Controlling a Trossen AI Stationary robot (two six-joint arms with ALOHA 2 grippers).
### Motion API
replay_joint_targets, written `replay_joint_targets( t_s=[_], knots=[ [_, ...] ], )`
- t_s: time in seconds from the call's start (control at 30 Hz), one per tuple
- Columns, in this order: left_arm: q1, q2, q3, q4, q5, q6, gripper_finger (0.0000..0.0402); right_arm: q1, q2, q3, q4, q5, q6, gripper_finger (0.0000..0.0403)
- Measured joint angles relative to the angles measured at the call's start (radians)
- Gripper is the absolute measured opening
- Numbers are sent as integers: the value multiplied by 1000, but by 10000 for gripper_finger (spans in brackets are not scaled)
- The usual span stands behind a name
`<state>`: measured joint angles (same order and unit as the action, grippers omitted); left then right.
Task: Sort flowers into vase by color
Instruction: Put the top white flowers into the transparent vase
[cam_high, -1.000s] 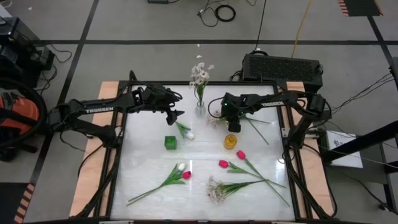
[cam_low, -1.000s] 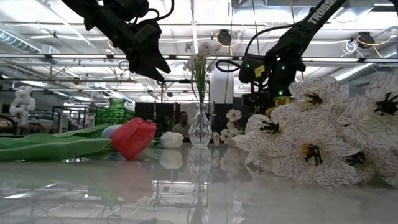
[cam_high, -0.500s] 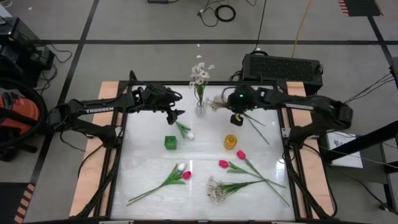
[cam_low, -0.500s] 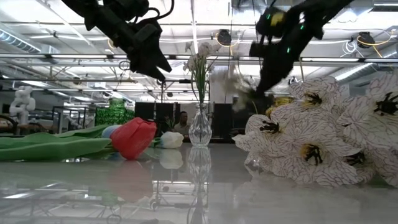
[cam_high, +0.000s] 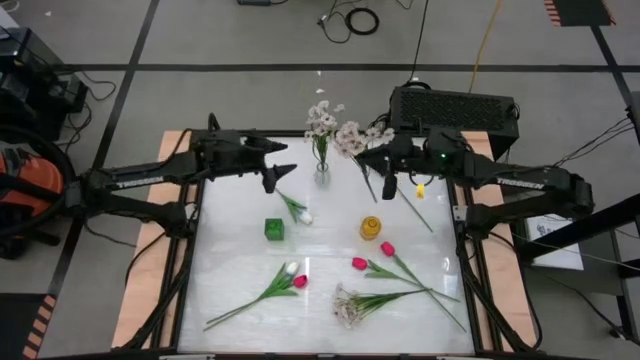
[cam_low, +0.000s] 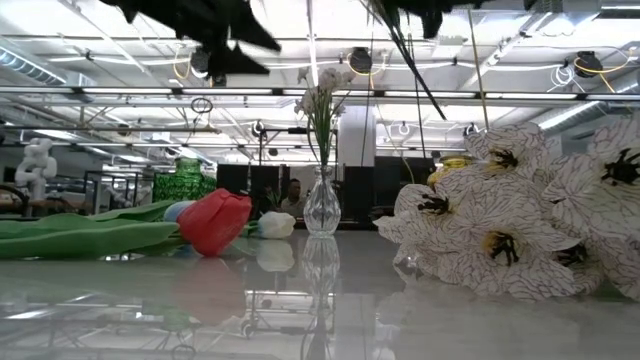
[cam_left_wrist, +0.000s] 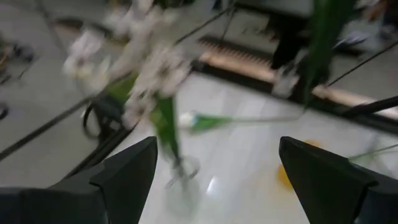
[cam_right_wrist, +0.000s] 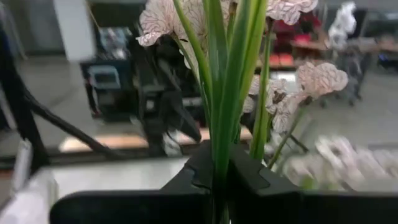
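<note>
With one white bunch already in the vase (cam_high: 321, 176), my right gripper (cam_high: 372, 163) pinches a pale spray (cam_high: 352, 135) beside it, left gripper (cam_high: 280, 172) spread, seven flowers (cam_high: 375, 300) waiting.

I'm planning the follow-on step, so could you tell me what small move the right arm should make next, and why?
Probably carry it a little further toward the open left gripper to hand it over. The right gripper is shut on a spray of pale blossoms, lifted off the table beside the vase, which already holds similar blossoms. The left gripper hangs open nearby.
</note>
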<state>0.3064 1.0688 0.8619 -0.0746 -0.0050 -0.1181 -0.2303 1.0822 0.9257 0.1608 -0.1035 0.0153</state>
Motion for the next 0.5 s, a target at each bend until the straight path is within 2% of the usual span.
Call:
replay_joint_targets(
  t_s=[0.2,0.5],
  knots=[
    [-148,-23,0,142,29,1,343,127,94,0,203,-3,-45,13],
    [-280,125,0,412,-1,40,343,239,240,0,429,13,-64,13]
  ],
)
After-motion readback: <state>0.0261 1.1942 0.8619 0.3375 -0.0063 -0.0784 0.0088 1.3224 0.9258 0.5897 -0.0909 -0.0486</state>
